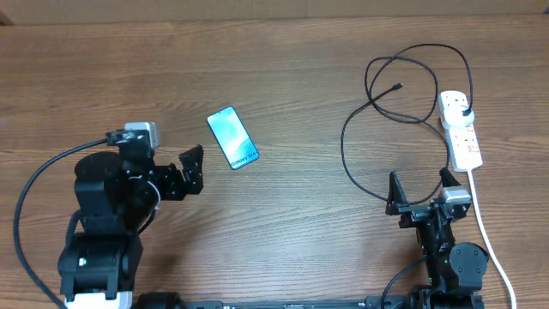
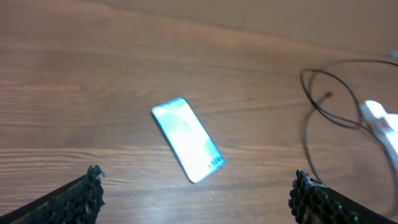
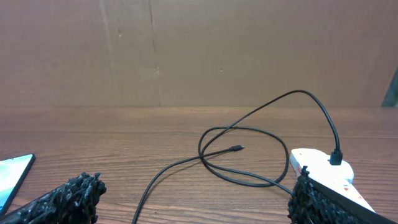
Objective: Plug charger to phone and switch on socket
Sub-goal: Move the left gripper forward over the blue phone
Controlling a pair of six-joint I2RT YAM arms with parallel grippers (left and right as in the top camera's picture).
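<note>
The phone (image 1: 232,137) lies flat on the table with its light blue screen up; it also shows in the left wrist view (image 2: 188,139) and at the edge of the right wrist view (image 3: 12,177). The charger cable (image 1: 356,112) lies in loose loops, its connector tip (image 1: 398,87) free on the table and its plug (image 1: 464,111) seated in the white socket strip (image 1: 460,129). The cable (image 3: 249,118) and strip (image 3: 320,171) show in the right wrist view. My left gripper (image 1: 190,170) is open and empty, just left of and below the phone. My right gripper (image 1: 420,190) is open and empty, below the cable loop.
The strip's thick white cord (image 1: 489,240) runs down the right side to the table's front edge. A brown cardboard wall (image 3: 199,50) stands at the back of the table.
</note>
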